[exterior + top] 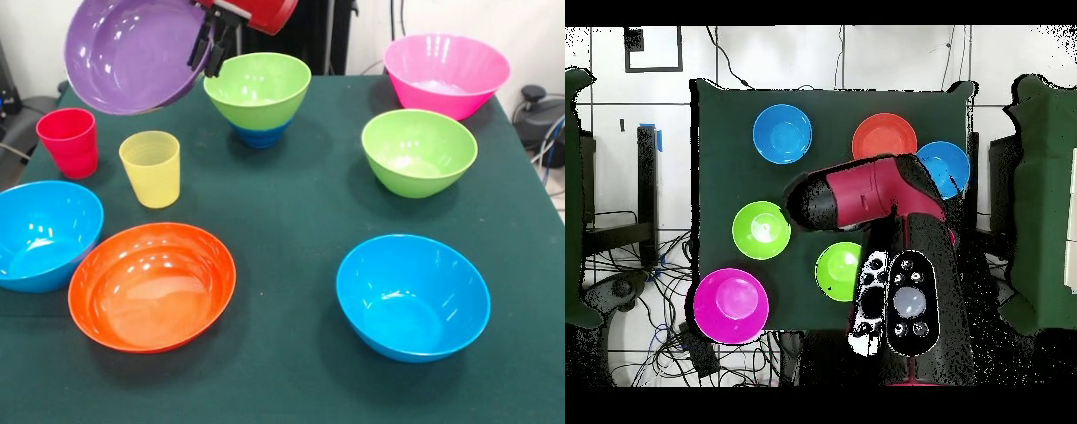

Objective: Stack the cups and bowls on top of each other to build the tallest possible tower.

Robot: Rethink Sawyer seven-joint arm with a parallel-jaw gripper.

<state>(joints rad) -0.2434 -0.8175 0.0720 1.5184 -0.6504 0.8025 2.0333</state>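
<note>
My gripper [212, 46] is shut on the right rim of the purple bowl [132, 53], which hangs tilted in the air at the upper left. Just right of it stands the tower [257, 88]: a lime green bowl [837, 270] nested in the small dark blue bowl [260, 135]. The red cup [69, 141] and the yellow cup [151, 168] stand upright on the left, below the purple bowl. In the overhead view the red arm [870, 195] hides the gripper, the purple bowl and both cups.
Loose on the green cloth are a pink bowl [446, 75] at the back right, a second lime green bowl [418, 152], a light blue bowl [412, 296], an orange bowl [152, 284] and another light blue bowl [44, 234] at the left edge.
</note>
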